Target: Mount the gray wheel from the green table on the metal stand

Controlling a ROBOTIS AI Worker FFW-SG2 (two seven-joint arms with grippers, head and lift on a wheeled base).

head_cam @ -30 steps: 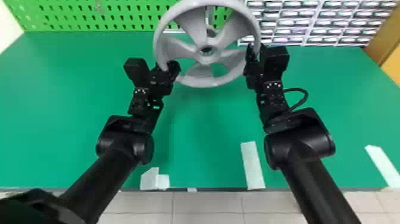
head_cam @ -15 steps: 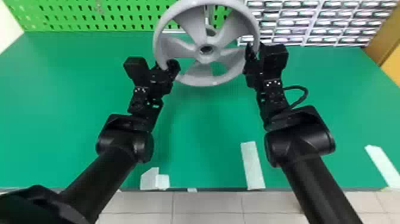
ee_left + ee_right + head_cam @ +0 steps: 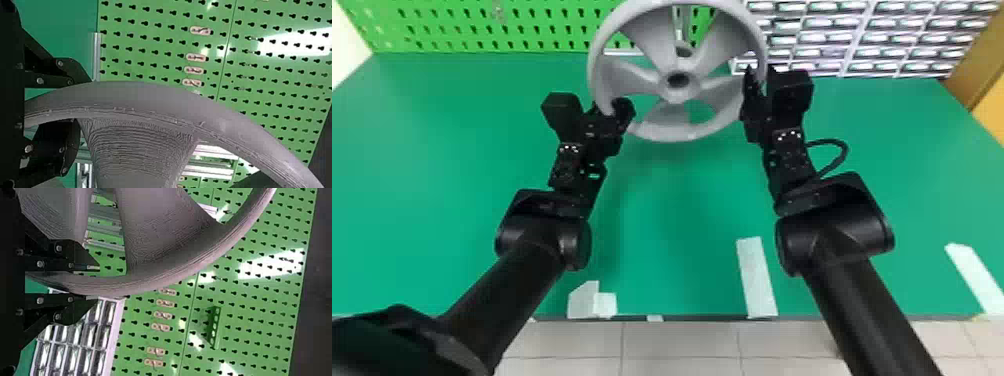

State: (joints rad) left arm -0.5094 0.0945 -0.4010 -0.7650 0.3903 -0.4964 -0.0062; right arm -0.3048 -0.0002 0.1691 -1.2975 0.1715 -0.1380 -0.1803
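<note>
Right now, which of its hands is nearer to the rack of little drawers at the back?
The right gripper. It holds the wheel on the side toward the small drawers; the left gripper holds the opposite side, farther from them.

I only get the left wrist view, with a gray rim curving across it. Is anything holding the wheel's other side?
Observer: Yes, the right claw has the gray wheel's rim between its two fingers.
Visitor: Neat! What's in the middle of the wheel?
Observer: The head view shows a hub with a dark round hole in it.
Visitor: And what's on the table, on the robot's side?
Observer: Pale strips, one of them reaching the green table's near edge between the two arms.
</note>
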